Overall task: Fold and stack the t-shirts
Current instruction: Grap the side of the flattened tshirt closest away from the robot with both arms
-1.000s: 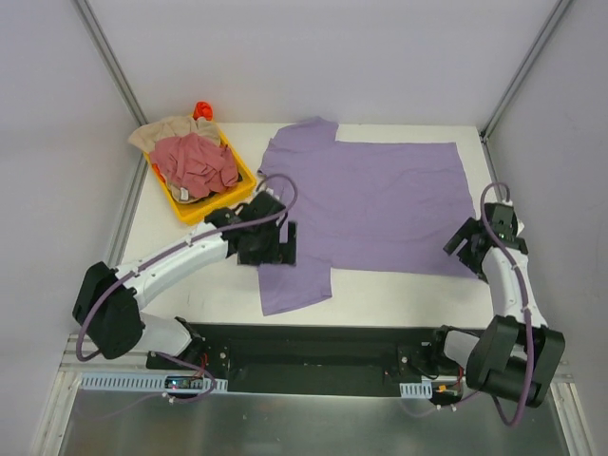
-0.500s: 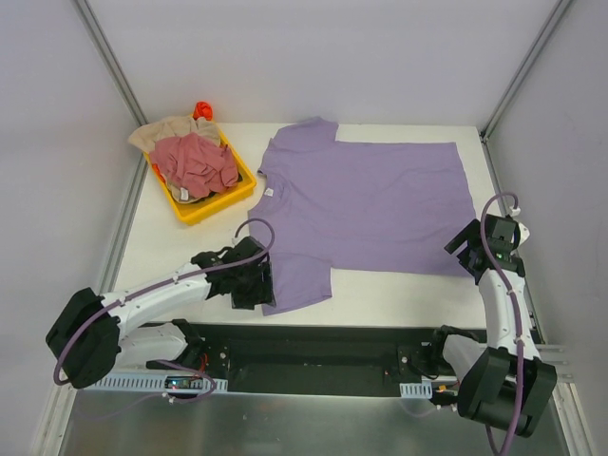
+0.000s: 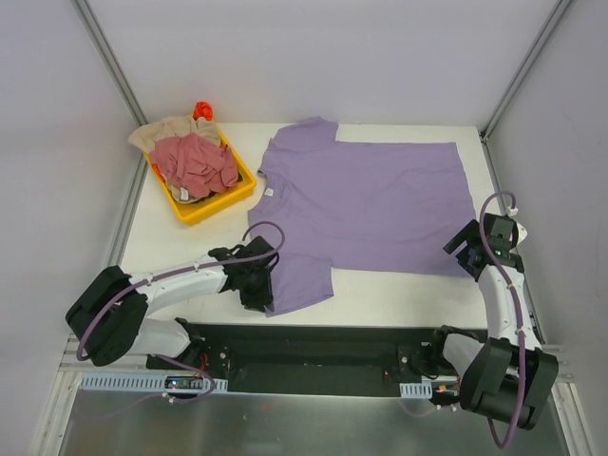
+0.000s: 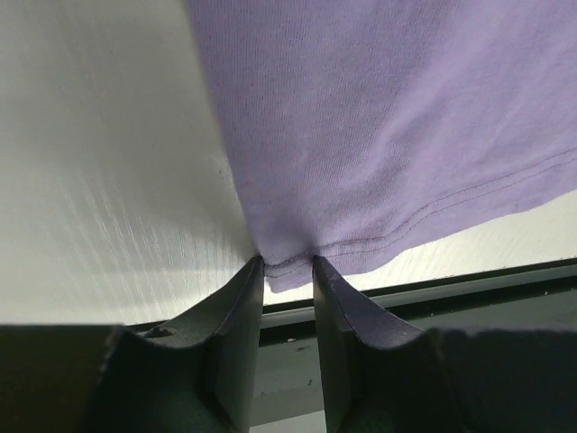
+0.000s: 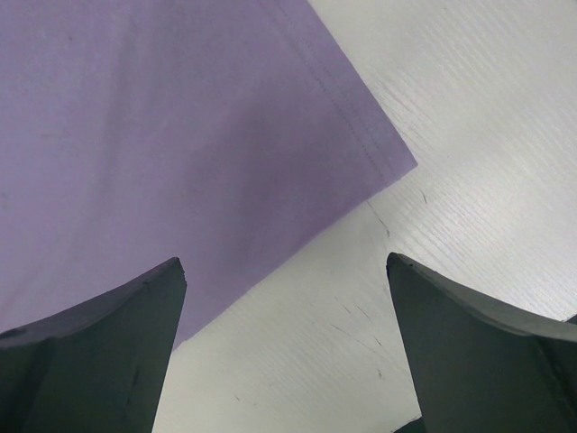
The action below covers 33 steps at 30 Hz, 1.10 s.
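Lavender t-shirt [image 3: 370, 204] is spread flat on the table [image 3: 161, 237], one sleeve at 7 o'clock. Its hem corner is pinched by the left fingers [image 4: 236, 334]; both layers should be caught before lifting. The right fingers [image 5: 108, 334] are held wide, empty, by the 4 o'clock corner. The pinch is shown only by the left wrist view.

Left gripper [image 4: 288, 263] now on near sleeve of lavender t-shirt [image 3: 370, 199]; jaws narrower, on hem

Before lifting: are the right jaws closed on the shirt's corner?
No, the right jaws stand wide apart, with the lavender t-shirt corner and bare table between them.
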Motion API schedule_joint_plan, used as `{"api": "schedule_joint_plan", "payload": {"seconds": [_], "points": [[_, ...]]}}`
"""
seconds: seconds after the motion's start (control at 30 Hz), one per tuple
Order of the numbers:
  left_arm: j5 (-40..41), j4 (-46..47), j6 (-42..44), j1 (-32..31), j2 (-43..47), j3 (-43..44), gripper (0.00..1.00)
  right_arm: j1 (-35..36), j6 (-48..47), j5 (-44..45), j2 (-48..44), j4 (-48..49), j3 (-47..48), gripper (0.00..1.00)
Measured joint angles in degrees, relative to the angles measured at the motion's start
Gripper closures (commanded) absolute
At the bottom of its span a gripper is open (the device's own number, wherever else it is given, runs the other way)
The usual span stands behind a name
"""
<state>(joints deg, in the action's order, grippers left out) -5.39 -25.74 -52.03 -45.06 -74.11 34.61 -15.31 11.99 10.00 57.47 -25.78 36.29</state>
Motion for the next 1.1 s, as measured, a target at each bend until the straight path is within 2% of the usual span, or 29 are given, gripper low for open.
{"api": "schedule_joint_plan", "payload": {"seconds": [0.27, 0.43, 0.47, 0.5, 0.53, 0.83, 1.1], "points": [[3.0, -4.2, -1.6, -2.1, -5.2, 4.6, 0.76, 0.0, 0.0, 0.0, 0.7, 0.1, 0.0, 0.04], [6.0, -8.0, -1.9, -4.9, -9.4, 8.5, 0.82, 0.0, 0.0, 0.2, 0.7, 0.1, 0.0, 0.04], [6.2, -8.3, -1.9, -5.2, -10.1, 9.1, 0.86, 0.0, 0.0, 0.3, 0.7, 0.1, 0.0, 0.04], [6.3, -8.6, -1.9, -5.5, -10.7, 9.6, 0.95, 0.0, 0.0, 0.4, 0.7, 0.1, 0.0, 0.04], [6.5, -9.0, -2.2, -5.6, -11.2, 10.0, 1.00, 0.0, 0.0, 0.5, 0.7, 0.1, 0.0, 0.04], [7.3, -8.8, -2.4, -6.4, -11.0, 10.2, 1.00, -1.4, 1.2, 1.3, 0.7, -0.8, 0.0, 0.04], [7.2, -5.6, 2.0, -6.7, -4.8, 6.1, 1.00, -11.8, 3.5, -0.3, 1.5, -1.6, 0.0, 0.04]]}}
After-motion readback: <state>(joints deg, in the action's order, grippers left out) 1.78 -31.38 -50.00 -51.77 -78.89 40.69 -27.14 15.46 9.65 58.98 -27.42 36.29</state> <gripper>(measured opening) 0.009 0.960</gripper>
